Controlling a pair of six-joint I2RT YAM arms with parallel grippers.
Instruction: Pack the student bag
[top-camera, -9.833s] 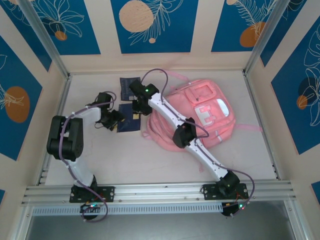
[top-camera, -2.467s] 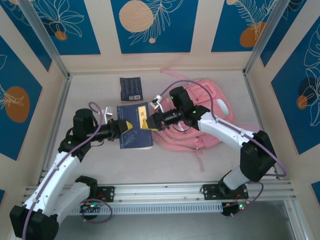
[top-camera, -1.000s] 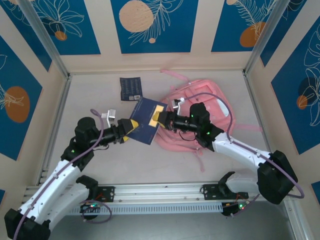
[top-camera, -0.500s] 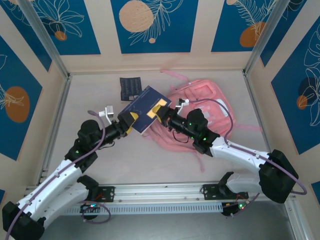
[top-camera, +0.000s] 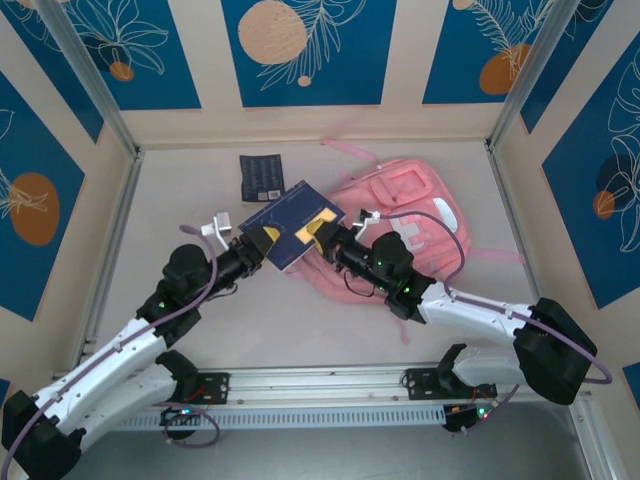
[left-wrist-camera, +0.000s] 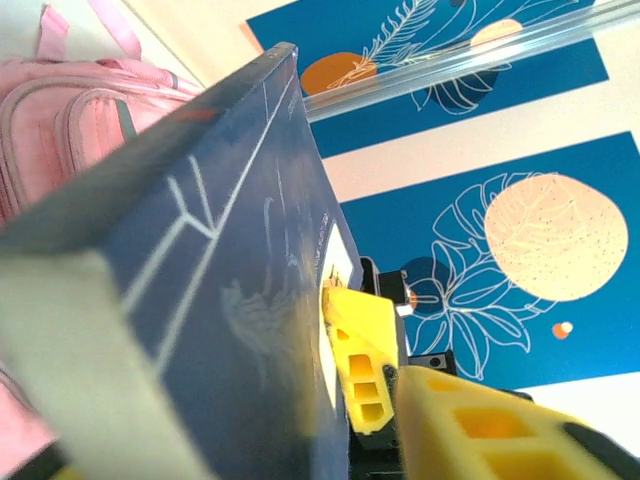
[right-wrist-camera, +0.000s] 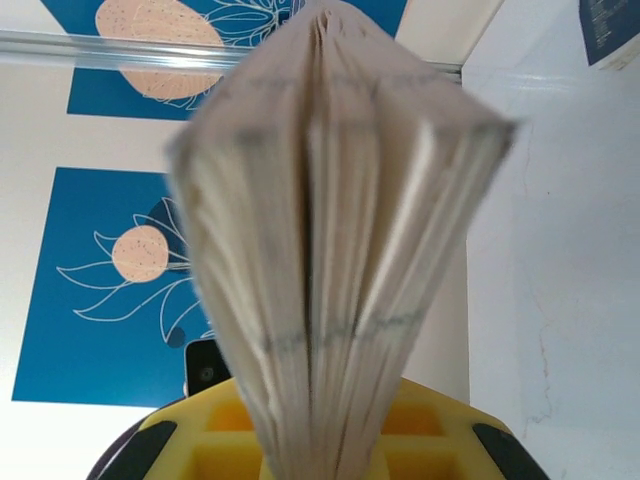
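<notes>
Navy book (top-camera: 290, 222) is hanging above counter (top-camera: 180, 200): right end effector (top-camera: 322, 235) clamping its pages, left end effector (top-camera: 262, 245) at a corner, grip unclear. Student bag (top-camera: 405, 195) is lying at book's 3 o'clock. Probably loading; next needs bag's opening.

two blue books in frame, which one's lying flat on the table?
The small book by the back wall, flat on the table. The big book is tilted up in the air, clamped in the right gripper.

A robot lab test cell: aluminium posts (top-camera: 88, 75) stand at the pale desk's (top-camera: 300, 332) far corners, blue leaf-print panels (top-camera: 340, 60) wall it in, and an aluminium rail (top-camera: 320, 381) along its near edge carries the left arm's base (top-camera: 183, 386) and the right arm's base (top-camera: 455, 382).
</notes>
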